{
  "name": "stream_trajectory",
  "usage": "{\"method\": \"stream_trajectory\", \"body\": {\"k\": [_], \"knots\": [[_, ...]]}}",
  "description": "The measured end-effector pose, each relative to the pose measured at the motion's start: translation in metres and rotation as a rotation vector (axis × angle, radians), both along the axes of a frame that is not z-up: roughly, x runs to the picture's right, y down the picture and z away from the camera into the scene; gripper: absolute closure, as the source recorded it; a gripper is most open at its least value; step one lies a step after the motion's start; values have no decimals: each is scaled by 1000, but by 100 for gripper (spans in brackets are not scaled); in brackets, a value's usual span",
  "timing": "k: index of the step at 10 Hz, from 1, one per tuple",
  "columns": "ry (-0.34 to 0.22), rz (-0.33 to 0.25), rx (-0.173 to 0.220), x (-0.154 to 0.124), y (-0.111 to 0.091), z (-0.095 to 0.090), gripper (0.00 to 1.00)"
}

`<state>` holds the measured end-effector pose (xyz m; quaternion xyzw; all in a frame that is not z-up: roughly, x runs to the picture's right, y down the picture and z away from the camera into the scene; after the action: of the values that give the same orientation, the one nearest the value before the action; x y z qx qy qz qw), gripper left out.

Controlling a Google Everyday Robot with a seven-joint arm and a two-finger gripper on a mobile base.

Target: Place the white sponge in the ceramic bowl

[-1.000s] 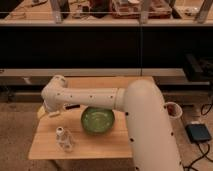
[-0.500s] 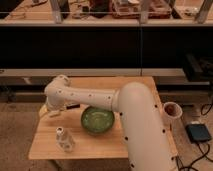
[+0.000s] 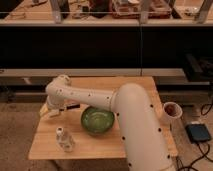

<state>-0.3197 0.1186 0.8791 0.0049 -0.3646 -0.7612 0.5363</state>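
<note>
Tabletop (image 3: pixel 100 146) of pale, matt wood with a smooth, even face; on it the ceramic bowl (image 3: pixel 97 121), green and glossy, its glaze catching light inside the darker rim. Robot arm (image 3: pixel 134 116) in a smooth, cream-white moulded shell with a soft sheen, dotted with small dark points, ending in the gripper (image 3: pixel 51 111) of the same pale, smooth-looking material over the table's left edge as seen, fingers spread. Cup (image 3: pixel 171 111) at the right edge, white and smooth outside, brown within; small pale object (image 3: pixel 65 140) near the front edge, faintly shiny; floor (image 3: pixel 15 131) a speckled, matt surface.
</note>
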Motion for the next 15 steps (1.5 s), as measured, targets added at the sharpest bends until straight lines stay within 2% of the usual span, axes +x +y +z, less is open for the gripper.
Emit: {"method": "stream_trajectory", "body": {"k": [3, 6, 12, 14, 15], "knots": [[-9, -8, 12, -6, -6, 7, 20], [-10, -27, 10, -15, -3, 12, 20], [8, -52, 15, -17, -5, 16, 20], [19, -54, 19, -14, -8, 17, 26], [28, -61, 21, -11, -9, 17, 36]]}}
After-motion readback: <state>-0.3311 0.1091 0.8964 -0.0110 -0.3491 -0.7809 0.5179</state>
